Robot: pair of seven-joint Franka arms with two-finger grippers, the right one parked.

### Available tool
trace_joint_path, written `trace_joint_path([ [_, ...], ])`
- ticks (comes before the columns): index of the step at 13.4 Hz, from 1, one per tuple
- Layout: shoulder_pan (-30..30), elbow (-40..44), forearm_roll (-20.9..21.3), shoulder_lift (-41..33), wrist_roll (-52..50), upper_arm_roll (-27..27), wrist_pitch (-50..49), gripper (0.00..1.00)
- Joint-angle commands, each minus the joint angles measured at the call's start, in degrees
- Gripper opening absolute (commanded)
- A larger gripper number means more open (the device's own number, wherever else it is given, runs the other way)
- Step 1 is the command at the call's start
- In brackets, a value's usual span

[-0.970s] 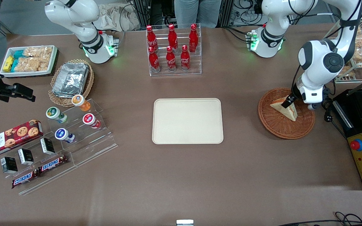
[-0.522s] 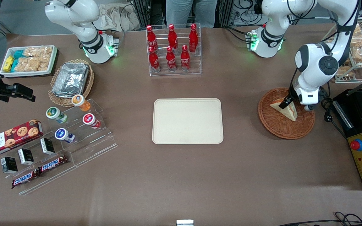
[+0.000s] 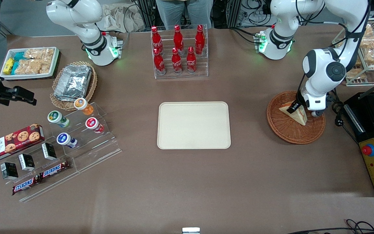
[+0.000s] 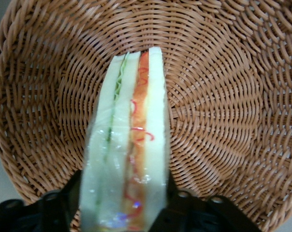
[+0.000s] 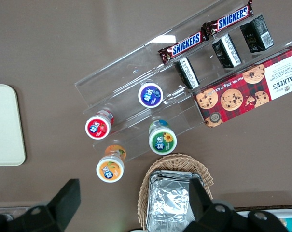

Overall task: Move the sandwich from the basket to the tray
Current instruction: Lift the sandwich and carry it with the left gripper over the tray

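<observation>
The sandwich (image 3: 299, 116) stands on edge in the reddish-brown wicker basket (image 3: 287, 131) toward the working arm's end of the table. In the left wrist view the sandwich (image 4: 131, 145) shows white bread with orange-red and green filling, over the woven basket (image 4: 223, 96). My left gripper (image 3: 295, 109) reaches down into the basket. Its dark fingers (image 4: 184, 203) are closing around both flat sides of the sandwich, but the gripper (image 4: 124, 193) is not yet shut on it. The cream-beige tray (image 3: 193, 125) lies bare at the table's middle, well apart from the basket.
A clear rack of red cola bottles (image 3: 179, 52) stands farther from the front camera than the tray. A black control box with a red button (image 3: 373, 156) and a wire rack of snack packets (image 3: 373, 52) flank the basket. A stepped acrylic stand with cups (image 3: 76, 130) lies toward the parked arm's end.
The working arm's elbow and wrist have shifted slightly toward the table's middle and downward. The sandwich and basket stay where they were.
</observation>
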Motion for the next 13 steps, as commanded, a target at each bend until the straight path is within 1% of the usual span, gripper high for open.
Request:
trace_joint_path([
  [1,0.4,-0.8,1.2,-0.1,-1.4,-0.1,2.1,0.25],
  [2,0.4,-0.6,1.2,-0.1,-1.4,-0.1,2.1,0.03],
  [3,0.4,-0.5,1.2,-0.8,-1.4,-0.2,2.0,0.0],
  [5,0.1,-0.1,1.1,-3.0,-0.7,-0.3,0.6,0.0],
  [7,-0.4,0.8,1.2,-6.2,-0.1,-0.6,-2.9,0.0],
  [11,-0.6,5.4,1.1,-10.9,4.0,-1.2,-13.1,0.0],
  [13,-3.0,8.1,1.0,-12.1,4.0,-1.7,-16.7,0.0],
])
